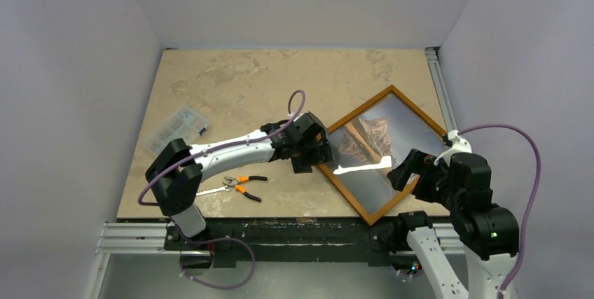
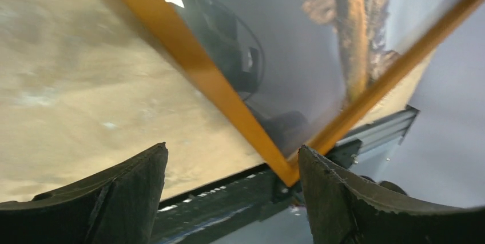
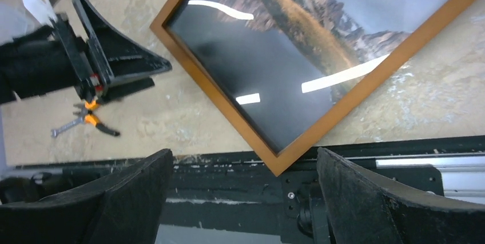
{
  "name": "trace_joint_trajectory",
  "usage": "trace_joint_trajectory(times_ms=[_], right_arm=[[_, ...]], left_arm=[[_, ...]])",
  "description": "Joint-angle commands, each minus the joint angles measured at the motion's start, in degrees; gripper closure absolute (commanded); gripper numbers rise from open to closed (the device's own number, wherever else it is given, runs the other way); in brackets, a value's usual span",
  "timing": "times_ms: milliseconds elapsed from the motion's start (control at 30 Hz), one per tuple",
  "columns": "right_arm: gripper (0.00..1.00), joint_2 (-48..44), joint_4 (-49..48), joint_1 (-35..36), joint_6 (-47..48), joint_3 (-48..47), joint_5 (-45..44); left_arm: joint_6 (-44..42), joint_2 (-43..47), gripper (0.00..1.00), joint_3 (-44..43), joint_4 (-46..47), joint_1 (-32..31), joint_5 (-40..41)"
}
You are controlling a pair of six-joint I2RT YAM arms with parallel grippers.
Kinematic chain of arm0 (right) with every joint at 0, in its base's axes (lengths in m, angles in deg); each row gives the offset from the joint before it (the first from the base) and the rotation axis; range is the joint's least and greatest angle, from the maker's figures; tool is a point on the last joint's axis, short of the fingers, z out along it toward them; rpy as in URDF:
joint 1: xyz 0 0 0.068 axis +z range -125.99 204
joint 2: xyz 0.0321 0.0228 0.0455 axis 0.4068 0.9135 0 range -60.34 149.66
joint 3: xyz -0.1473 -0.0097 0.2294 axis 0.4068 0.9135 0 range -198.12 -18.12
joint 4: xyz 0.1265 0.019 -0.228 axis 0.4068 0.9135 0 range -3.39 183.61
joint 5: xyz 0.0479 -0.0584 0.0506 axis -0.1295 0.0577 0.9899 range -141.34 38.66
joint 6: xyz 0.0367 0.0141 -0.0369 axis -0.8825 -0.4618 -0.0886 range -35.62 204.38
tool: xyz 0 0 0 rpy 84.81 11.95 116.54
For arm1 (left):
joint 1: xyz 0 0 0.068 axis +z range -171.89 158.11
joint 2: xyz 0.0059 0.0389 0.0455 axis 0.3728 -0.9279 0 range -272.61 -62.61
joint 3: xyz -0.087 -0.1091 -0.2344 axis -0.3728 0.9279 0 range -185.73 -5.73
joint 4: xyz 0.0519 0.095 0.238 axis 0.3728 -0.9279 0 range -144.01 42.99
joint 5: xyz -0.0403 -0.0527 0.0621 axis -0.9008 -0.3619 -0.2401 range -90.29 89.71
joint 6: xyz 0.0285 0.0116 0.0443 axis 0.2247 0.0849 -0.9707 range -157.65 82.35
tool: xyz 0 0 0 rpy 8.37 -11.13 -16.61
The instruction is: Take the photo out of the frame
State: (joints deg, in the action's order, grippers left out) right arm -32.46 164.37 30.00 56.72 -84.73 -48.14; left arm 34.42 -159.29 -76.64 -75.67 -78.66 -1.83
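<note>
Photo in frame; left gripper, right gripper apart; top and right wrist views show box

Top camera high, facing down, 2 wrist cameras low and close, all sharing the frame

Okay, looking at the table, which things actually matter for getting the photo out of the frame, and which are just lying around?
For the job: the frame; the photo inside it.
Just lying about: the orange-handled pliers; the clear plastic box.
</note>
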Motion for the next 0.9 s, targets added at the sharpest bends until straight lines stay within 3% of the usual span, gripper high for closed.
trace_joint_trajectory(times_ms=[0, 133, 300, 400, 533, 667, 867], right_arm=[[0.09, 3.8, -4.6, 0.0, 6.4, 5.9, 9.8], [0.17, 7.1, -10.3, 0.0, 6.0, 11.4, 12.6], [0.17, 13.7, -17.2, 2.1, 3.7, 14.7, 14.9], [0.15, 20.9, -21.9, 13.7, -1.6, 14.9, 6.5], [0.12, 37.0, -24.3, 31.3, -5.2, 9.9, -9.1], [0.15, 46.9, -31.0, 37.7, -3.1, 6.3, -14.7], [0.29, 59.5, -38.3, 45.7, 5.5, 1.8, -17.9]], left_arm=[[-11.9, 9.1, 0.18, 6.3, 3.4, 6.5, -2.9], [-20.2, 21.9, 0.18, 11.5, 3.3, 16.3, -10.1], [-30.3, 30.3, 0.17, 9.5, -2.4, 26.1, -17.6], [-32.8, 31.4, 0.16, 7.9, -3.9, 29.0, -18.8], [-32.7, 29.1, 0.16, 6.2, -2.2, 31.7, -22.9], [-33.1, 25.9, 0.15, 4.8, -0.7, 33.5, -26.6], [-37.2, 24.1, 0.16, 5.3, -1.4, 36.7, -28.8]])
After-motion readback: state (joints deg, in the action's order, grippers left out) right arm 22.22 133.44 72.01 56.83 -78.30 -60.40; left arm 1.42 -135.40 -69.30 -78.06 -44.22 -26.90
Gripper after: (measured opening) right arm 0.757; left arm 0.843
